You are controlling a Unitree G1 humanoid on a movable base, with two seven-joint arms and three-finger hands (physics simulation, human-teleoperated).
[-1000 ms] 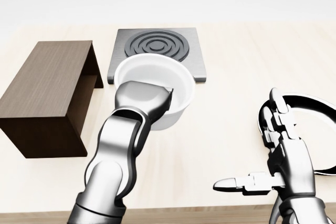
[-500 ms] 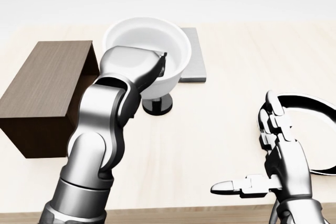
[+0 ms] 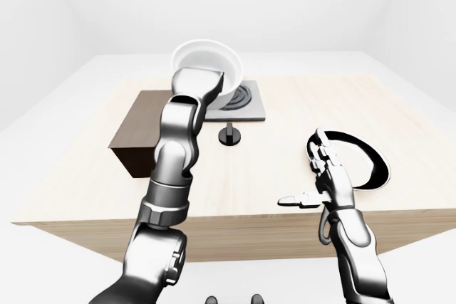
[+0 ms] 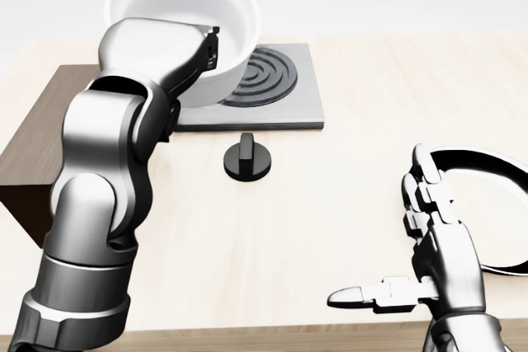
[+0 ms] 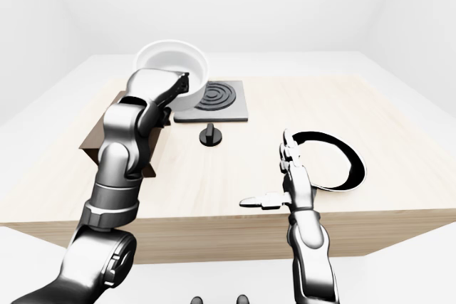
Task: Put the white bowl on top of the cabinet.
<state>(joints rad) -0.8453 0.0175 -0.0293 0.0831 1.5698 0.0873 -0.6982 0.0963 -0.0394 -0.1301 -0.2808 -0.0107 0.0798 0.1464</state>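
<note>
I see the left hand (image 4: pixel 177 51) raised at the head view's upper left, fingers (image 4: pixel 211 43) clenched on the near rim of the white bowl (image 4: pixel 186 18). The bowl is in the air, off the surface (image 4: pixel 330 204), its far edge almost at the view's top border. It hangs over the left edge of the grey burner plate (image 4: pixel 285 100) and the right end of the cabinet (image 4: pixel 37 154), overlapping both in this view. My own forearm covers most of the cabinet top, so I can't tell how much free room is there. A black knob (image 4: pixel 247 157) stands alone on the surface just below the burner plate, open wood all around it. The right hand (image 4: pixel 429 245) hovers low at the right, fingers spread and released, thumb pointing left, holding nothing. Behind it a black-and-white ring (image 4: pixel 487 204) lies near the surface's right edge.
</note>
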